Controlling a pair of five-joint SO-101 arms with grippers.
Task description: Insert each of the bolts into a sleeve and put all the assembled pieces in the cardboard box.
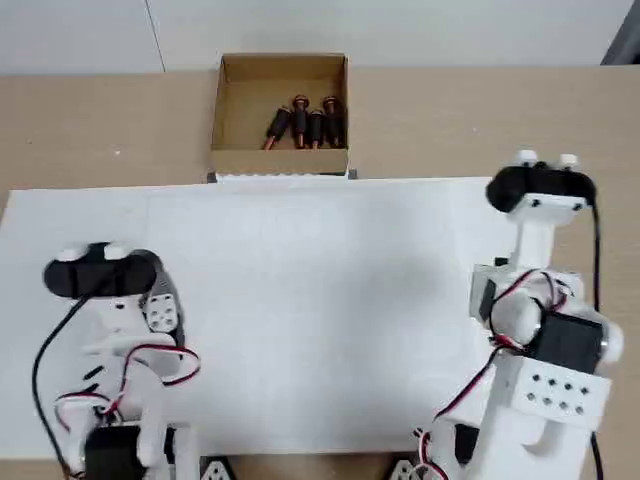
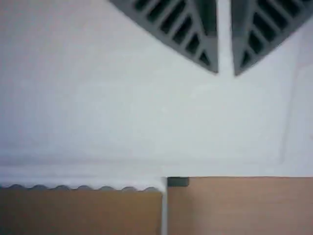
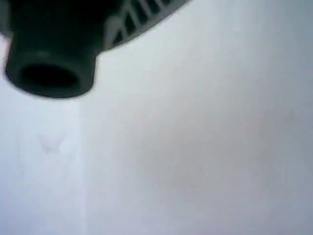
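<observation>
Four assembled pieces (image 1: 305, 122) lie side by side in the cardboard box (image 1: 280, 162), which sits on the table (image 1: 100, 120) just past the far edge of the white sheet (image 1: 320, 300). They rest toward one side of the box floor, as parts dropped in one after another would. No loose bolt or sleeve can be seen on the sheet, but the task is not done yet, as the right gripper still holds a black sleeve. The two arms reach out over the left and right sides of the sheet, well apart from the box and from each other, with the middle of the sheet open between them. The left gripper (image 2: 226, 72) hangs over the sheet near its edge, its jaws drawn nearly together with only a thin slit between them and nothing in them. The right gripper (image 3: 132, 24) hangs low over the sheet, closed on the sleeve
</observation>
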